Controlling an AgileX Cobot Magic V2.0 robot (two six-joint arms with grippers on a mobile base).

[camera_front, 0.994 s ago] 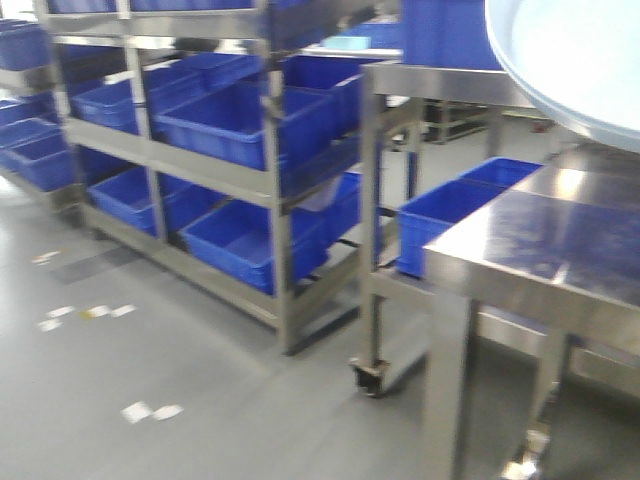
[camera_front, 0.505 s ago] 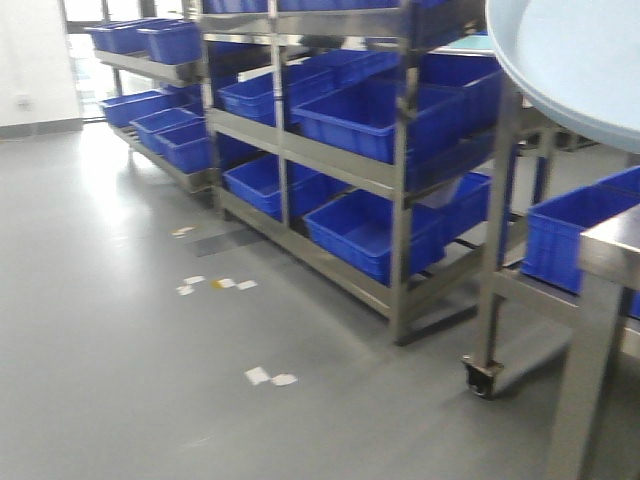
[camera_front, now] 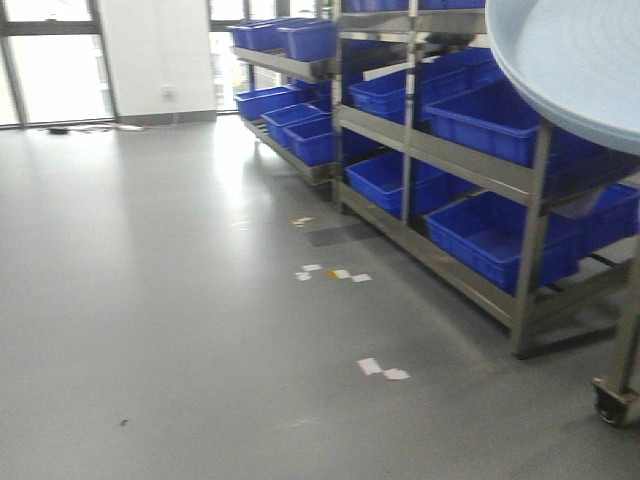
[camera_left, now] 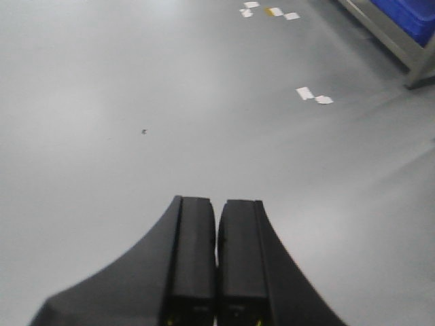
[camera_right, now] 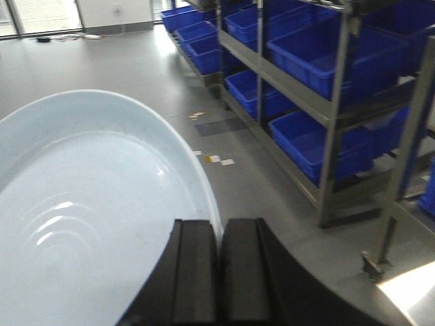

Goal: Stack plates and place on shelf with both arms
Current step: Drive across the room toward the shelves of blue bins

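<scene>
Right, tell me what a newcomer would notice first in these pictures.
The big white plate fills the right wrist view, its rim pinched by the right gripper. Behind it, steel shelving along the right side carries rows of bright blue crates. The left gripper hangs shut and empty over the grey floor.

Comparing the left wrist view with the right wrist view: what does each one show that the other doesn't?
Only the left wrist view: the left gripper, shut on nothing, hanging over open floor with a small dark speck.

Only the right wrist view: the right gripper shut on the rim of a white plate, plus a caster and windows.

Both: the grey floor, white scraps on it, and the steel shelf with blue crates, though the left wrist view shows only a corner of these.
</scene>
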